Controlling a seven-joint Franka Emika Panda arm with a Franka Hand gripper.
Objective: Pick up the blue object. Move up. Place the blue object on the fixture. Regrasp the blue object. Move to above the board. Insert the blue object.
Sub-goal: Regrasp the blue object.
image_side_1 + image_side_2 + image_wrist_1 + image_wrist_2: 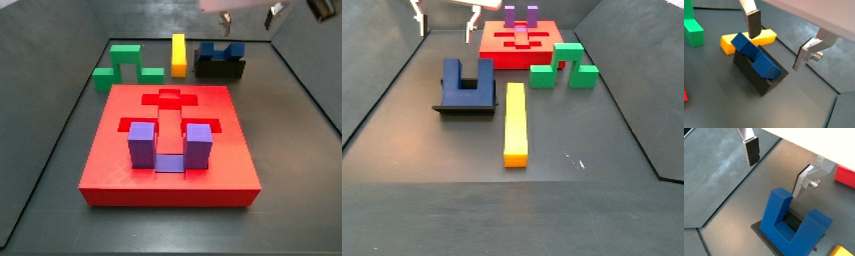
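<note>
The blue object [754,53] [794,225] is a dark blue U-shaped block sitting on the black fixture [759,80] [460,106], prongs pointing up. My gripper [779,40] [777,165] hangs open above it, apart from it, with nothing between the fingers. In the side views the gripper [250,15] [446,20] is high over the blue object [221,49] [469,82]. The red board [120,165] [500,55] lies across the floor from the fixture [221,69], and its cross-shaped slot is open.
A lilac-purple U-shaped block [167,146] stands in the board. Beside the fixture lies a long yellow bar [515,122] [729,41]. A green block [123,60] [563,65] stands beyond the bar. Dark walls bound the floor.
</note>
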